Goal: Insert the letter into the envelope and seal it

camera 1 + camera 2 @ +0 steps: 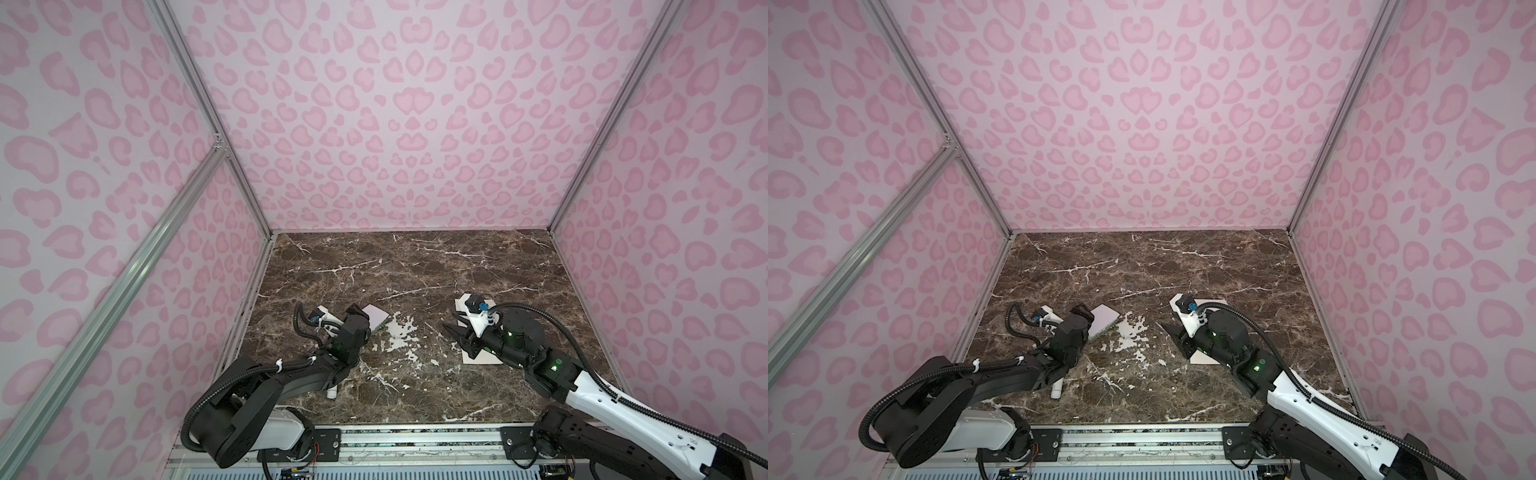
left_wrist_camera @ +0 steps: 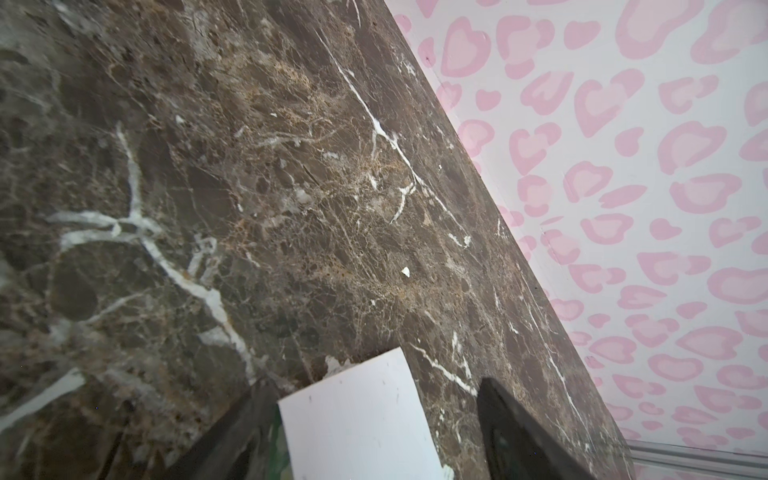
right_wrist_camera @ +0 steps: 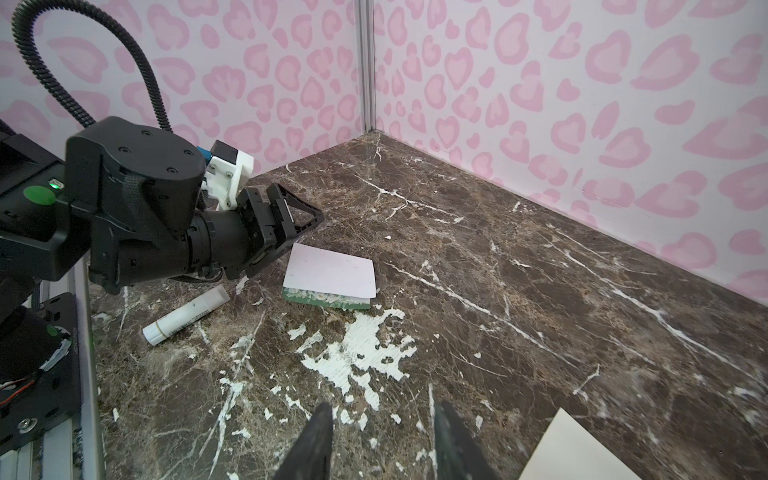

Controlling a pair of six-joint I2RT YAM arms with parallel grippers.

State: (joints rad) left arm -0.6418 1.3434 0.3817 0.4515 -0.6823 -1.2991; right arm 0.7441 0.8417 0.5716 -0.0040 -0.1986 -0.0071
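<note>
Straddles one end of the letter [image 3: 330,272], flat pale card edged in patterned green on veined brown marble desk [image 3: 498,291], with left tool [image 2: 373,381] wide. Holds right tool [image 3: 383,409] partly parted, empty, by the cream envelope [image 3: 577,449].

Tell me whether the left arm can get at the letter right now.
Probably yes. The left pincer hangs open right at one end of the letter, which lies on the marble table with nothing on top. The right pincer sits apart, near the envelope, so nothing blocks it.
</note>
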